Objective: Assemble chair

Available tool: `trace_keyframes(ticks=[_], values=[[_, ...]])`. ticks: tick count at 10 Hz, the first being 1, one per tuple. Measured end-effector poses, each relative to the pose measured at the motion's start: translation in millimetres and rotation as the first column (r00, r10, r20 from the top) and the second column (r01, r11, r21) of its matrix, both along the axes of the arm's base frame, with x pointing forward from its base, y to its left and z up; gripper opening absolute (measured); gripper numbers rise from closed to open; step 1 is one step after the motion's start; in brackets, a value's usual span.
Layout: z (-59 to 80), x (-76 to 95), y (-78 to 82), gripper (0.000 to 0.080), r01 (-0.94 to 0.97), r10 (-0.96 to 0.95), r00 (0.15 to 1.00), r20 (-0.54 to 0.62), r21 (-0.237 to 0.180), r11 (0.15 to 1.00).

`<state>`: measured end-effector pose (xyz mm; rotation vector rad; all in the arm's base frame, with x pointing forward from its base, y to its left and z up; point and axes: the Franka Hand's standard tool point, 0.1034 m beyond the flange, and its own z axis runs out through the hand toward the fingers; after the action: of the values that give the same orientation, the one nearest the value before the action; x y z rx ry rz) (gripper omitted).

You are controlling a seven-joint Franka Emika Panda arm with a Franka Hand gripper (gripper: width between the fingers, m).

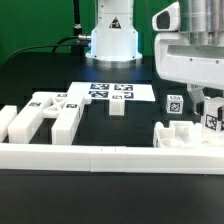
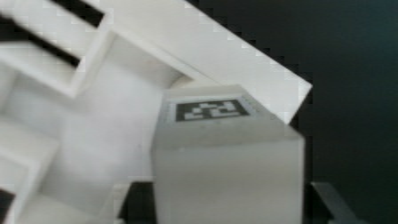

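On the black counter point(image 1: 30, 70), in the exterior view, the chair kit lies in two groups. Toward that view's left, ladder-like white frame pieces point(image 1: 45, 115) with tags rest just behind the long low border rail point(image 1: 100, 157). Toward the right, a flat white chair part point(image 1: 180, 137) sits against the same rail. The claw point(image 1: 192, 98) hangs just above it under the bulky white wrist. A tagged leg block point(image 1: 172, 102) shows at the claw, and a second tagged piece point(image 1: 212, 121) stands just left of the claw. In the middle lies the marker board point(image 1: 110, 90), with one small white block point(image 1: 117, 108) just in front of it, apart from both groups. The robot base point(image 1: 112, 40) stands behind the board.

In the wrist view, the tagged leg block point(image 2: 217, 160) fills the space between the claw's point(image 2: 222, 208) two dark fingers point(image 2: 326, 202), its tag facing the camera. The fingers lie against the block's sides, so the claw appears to pinch it. Beyond the block run the white bars point(image 2: 107, 70) of a chair part; whether block and bars touch I cannot tell.
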<state>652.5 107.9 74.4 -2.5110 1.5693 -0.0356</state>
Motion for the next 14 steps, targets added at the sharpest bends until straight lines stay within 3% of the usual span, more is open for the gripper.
trace_keyframes(ticks=[3, 4, 5, 6, 7, 9, 10, 12, 13, 14], values=[[0.0, -1.2, 1.6, 0.0292, -0.018, 0.018, 1.0, 0.007, -0.006, 1.0], [0.6, -5.5, 9.2, 0.0489, -0.123, 0.123, 0.992, -0.012, -0.024, 0.992], [3.4, -3.8, 13.9, 0.0489, -0.349, 0.351, 0.936, 0.013, -0.063, 0.935], [2.6, -2.1, 15.0, 0.0616, -0.517, 0.524, 0.85, 0.049, -0.104, 0.849], [2.6, -5.3, 21.0, 0.0616, -0.629, 0.637, 0.77, 0.034, -0.125, 0.767], [1.5, -4.7, 17.9, 0.0645, -0.692, 0.702, 0.712, 0.034, -0.14, 0.709], [0.8, -4.1, 16.3, 0.0649, -0.796, 0.809, 0.587, 0.017, -0.171, 0.581], [1.9, 1.4, 16.7, 0.0649, -0.948, 0.972, 0.233, -0.041, -0.232, 0.218], [-0.1, 0.3, 16.8, 0.0649, -0.955, 0.979, 0.201, -0.043, -0.229, 0.186], [0.0, 0.5, 16.8, 0.064, -0.949, 0.972, 0.232, -0.038, -0.227, 0.218]])
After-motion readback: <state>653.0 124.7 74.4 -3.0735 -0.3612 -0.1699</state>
